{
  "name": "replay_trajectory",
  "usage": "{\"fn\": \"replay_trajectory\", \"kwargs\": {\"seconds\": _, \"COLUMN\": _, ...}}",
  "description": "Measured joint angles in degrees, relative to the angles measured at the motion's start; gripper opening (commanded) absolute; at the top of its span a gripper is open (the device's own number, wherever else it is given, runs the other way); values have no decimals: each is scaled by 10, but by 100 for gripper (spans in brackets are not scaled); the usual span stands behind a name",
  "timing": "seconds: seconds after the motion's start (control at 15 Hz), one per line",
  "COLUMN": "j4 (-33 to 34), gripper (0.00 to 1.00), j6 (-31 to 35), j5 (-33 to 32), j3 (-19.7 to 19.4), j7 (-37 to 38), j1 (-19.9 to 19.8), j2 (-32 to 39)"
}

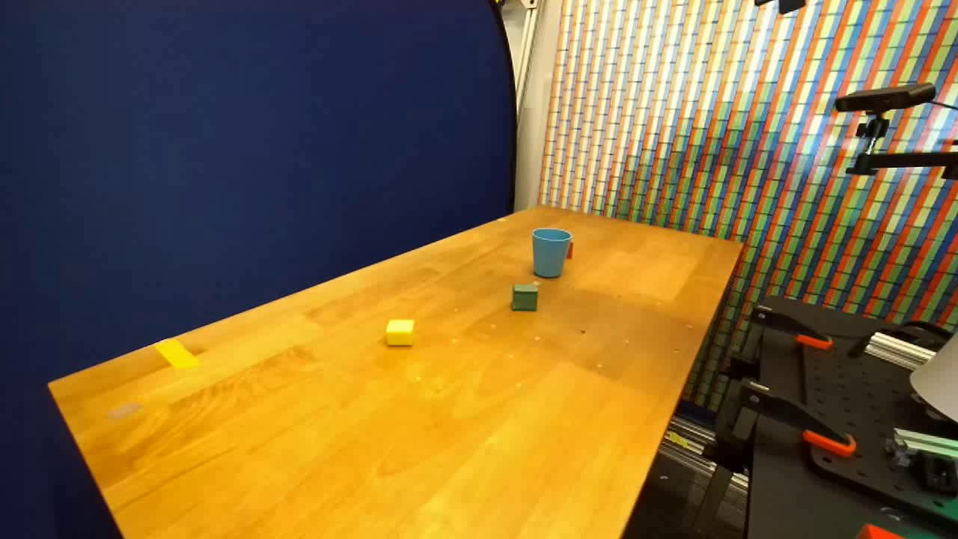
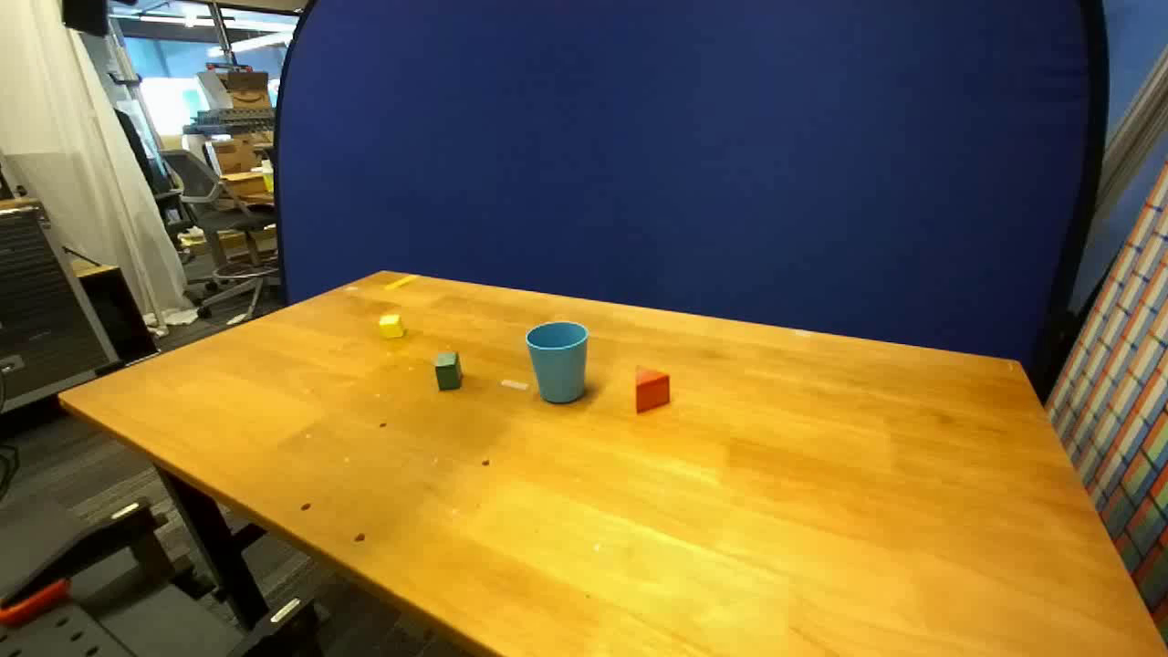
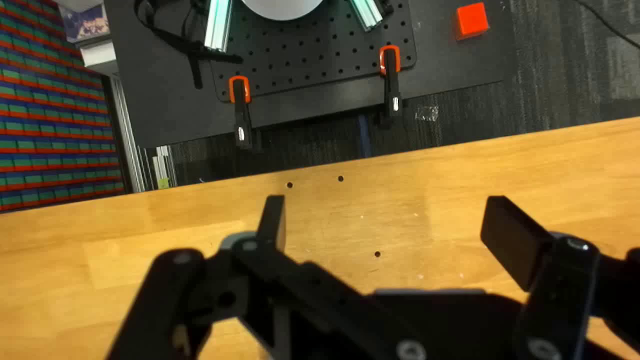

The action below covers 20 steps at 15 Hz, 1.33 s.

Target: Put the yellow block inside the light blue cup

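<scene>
A dark green cube (image 1: 525,299) sits between the yellow block (image 1: 400,333) and the upright light blue cup (image 1: 550,256).

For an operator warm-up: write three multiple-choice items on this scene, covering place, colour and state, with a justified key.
1. Where is the yellow block relative to the light blue cup?
A) Inside it
B) Apart from it, on the table
C) Under it

2. What colour is the wedge?
A) Green
B) White
C) Red

3. How does the pincer stand?
A) Open
B) Shut, empty
C) Shut on a cube

1 B: both exterior views show a gap between block and cup.
2 C: an exterior view shows its red faces.
3 A: the wrist view shows it spread wide.
</scene>
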Motion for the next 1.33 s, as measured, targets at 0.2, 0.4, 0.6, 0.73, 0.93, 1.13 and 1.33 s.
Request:
{"fn": "replay_trajectory", "kwargs": {"seconds": 0.2, "j4": 4, "gripper": 100, "j6": 0, "j5": 0, "j3": 0, "j7": 0, "j1": 0, "j2": 0}}
{"fn": "replay_trajectory", "kwargs": {"seconds": 0.4, "j4": 5, "gripper": 100, "j6": 0, "j5": 0, "j3": 0, "j7": 0, "j1": 0, "j2": 0}}
{"fn": "replay_trajectory", "kwargs": {"seconds": 0.6, "j4": -4, "gripper": 100, "j6": 22, "j5": -1, "j3": 4, "j7": 2, "j1": 0, "j2": 7}}
{"fn": "replay_trajectory", "kwargs": {"seconds": 0.73, "j4": -21, "gripper": 100, "j6": 89, "j5": -8, "j3": 25, "j7": 9, "j1": 0, "j2": 33}}
{"fn": "replay_trajectory", "kwargs": {"seconds": 0.93, "j4": -43, "gripper": 100, "j6": 224, "j5": -15, "j3": 72, "j7": 25, "j1": 9, "j2": 106}}
{"fn": "replay_trajectory", "kwargs": {"seconds": 1.13, "j4": -41, "gripper": 100, "j6": 346, "j5": -36, "j3": 101, "j7": 40, "j1": 28, "j2": 204}}
{"fn": "replay_trajectory", "kwargs": {"seconds": 1.33, "j4": -11, "gripper": 100, "j6": 427, "j5": -73, "j3": 105, "j7": 44, "j1": 45, "j2": 306}}
